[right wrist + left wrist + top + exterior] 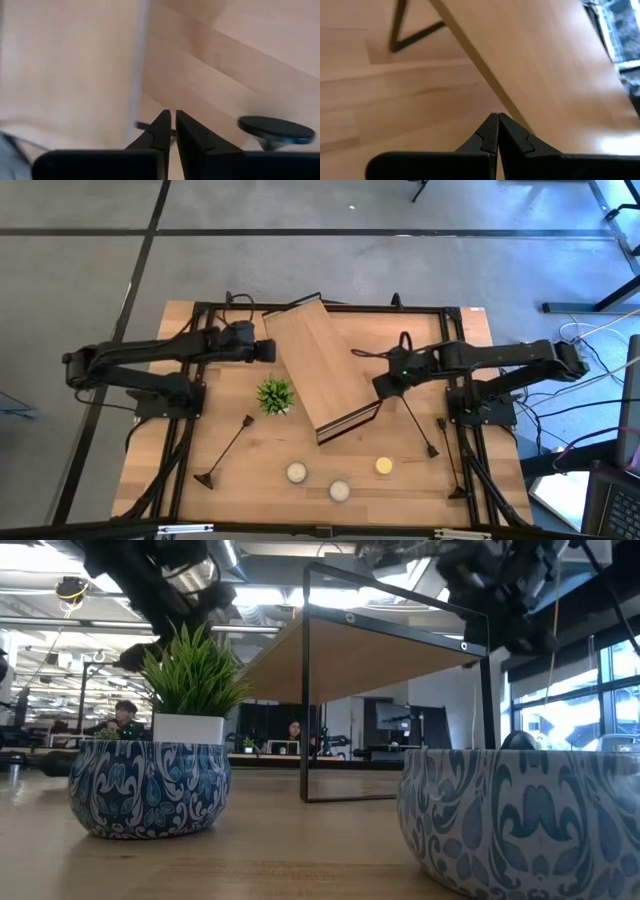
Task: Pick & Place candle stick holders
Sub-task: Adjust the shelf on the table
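Observation:
One black candle stick holder (pixel 228 448) lies on the table at the near left, its round base (pixel 205 478) toward the near edge. A second (pixel 420 426) lies at the near right, just past my right gripper. A thin black rod (pixel 375 355), perhaps the third, shows by the shelf's right edge. A round black base (pixel 276 129) shows in the right wrist view. My left gripper (pixel 272 348) (pixel 497 122) is shut and empty at the shelf's far left edge. My right gripper (pixel 380 387) (pixel 172 120) is shut at the shelf's near right corner.
A wooden shelf (pixel 325 365) on a black metal frame stands slantwise in the table's middle. A small green potted plant (pixel 275 395) stands left of it. Two white candles (pixel 296 472) (pixel 340 490) and a yellow one (pixel 383 466) sit near the front edge.

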